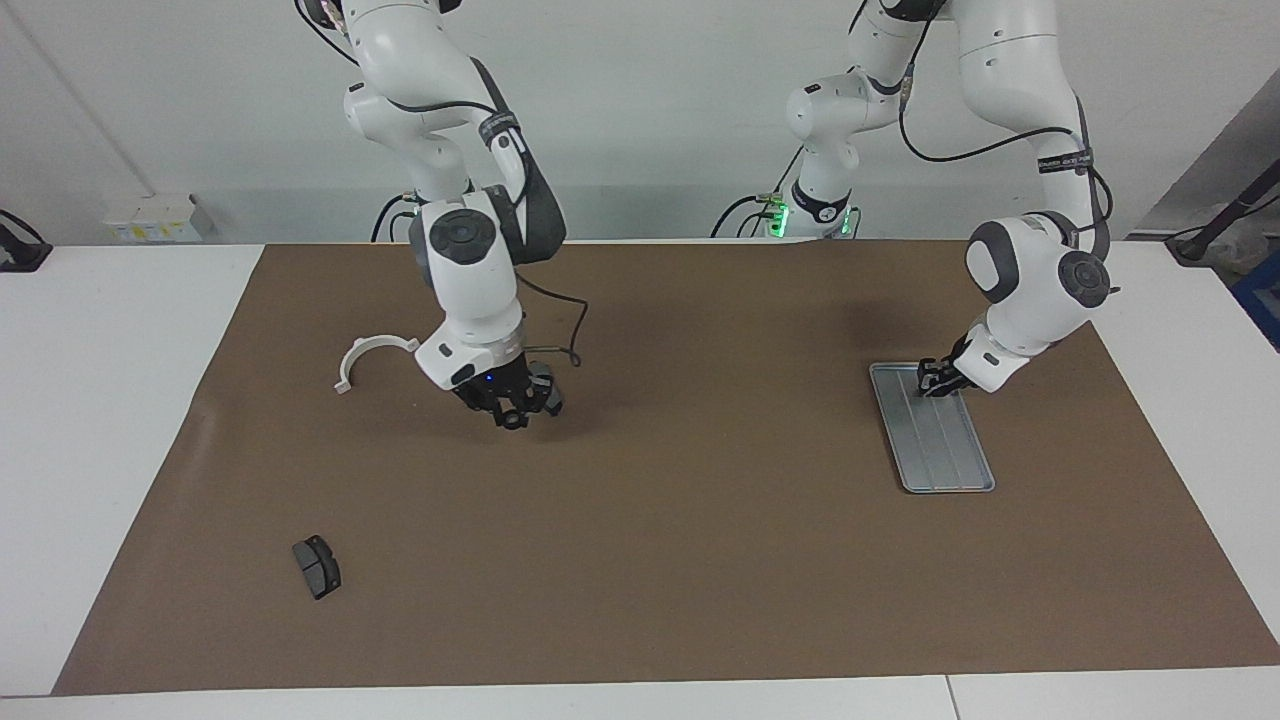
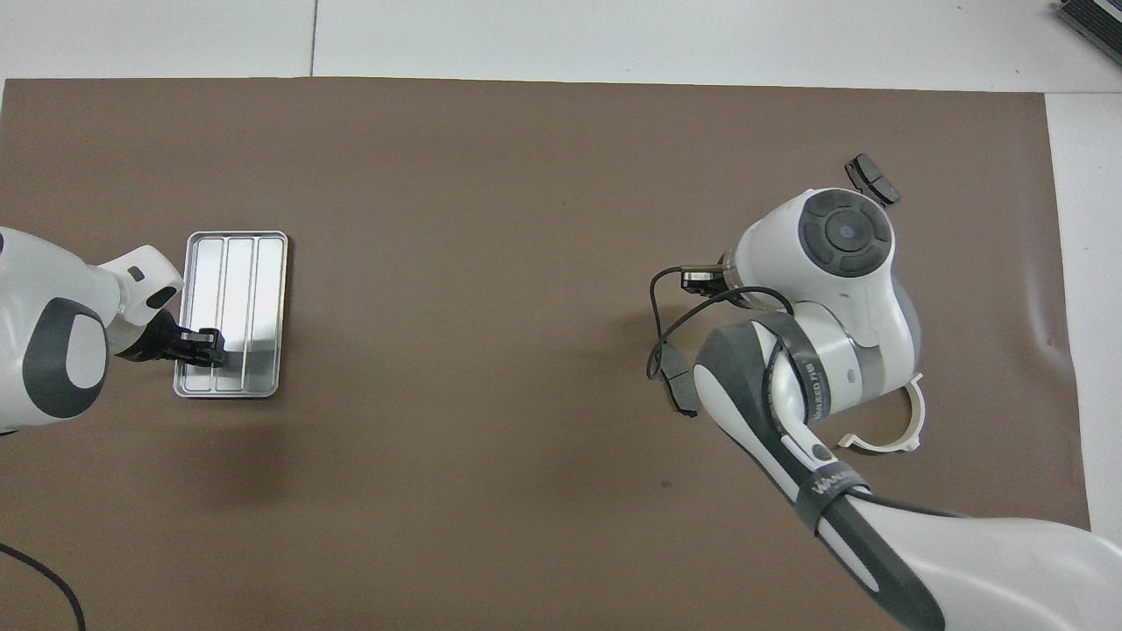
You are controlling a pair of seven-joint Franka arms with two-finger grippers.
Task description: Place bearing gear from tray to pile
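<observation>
My right gripper (image 1: 511,413) hangs low over the mat, shut on a small black bearing gear (image 1: 513,422). It is between the white half-ring bracket (image 1: 365,355) and a dark brake pad (image 1: 549,386) that it partly covers. In the overhead view the right arm's wrist hides this gripper; the bracket (image 2: 903,429) and an end of that pad (image 2: 680,396) show beside it. Another brake pad (image 1: 317,566) lies farther from the robots. The left gripper (image 1: 934,381) is low over the silver tray's (image 1: 945,450) end nearer to the robots.
A brown mat (image 1: 700,560) covers most of the white table (image 1: 110,420). A black cable (image 1: 560,340) loops off the right arm's wrist. The tray (image 2: 232,263) shows nothing loose on its ridged floor.
</observation>
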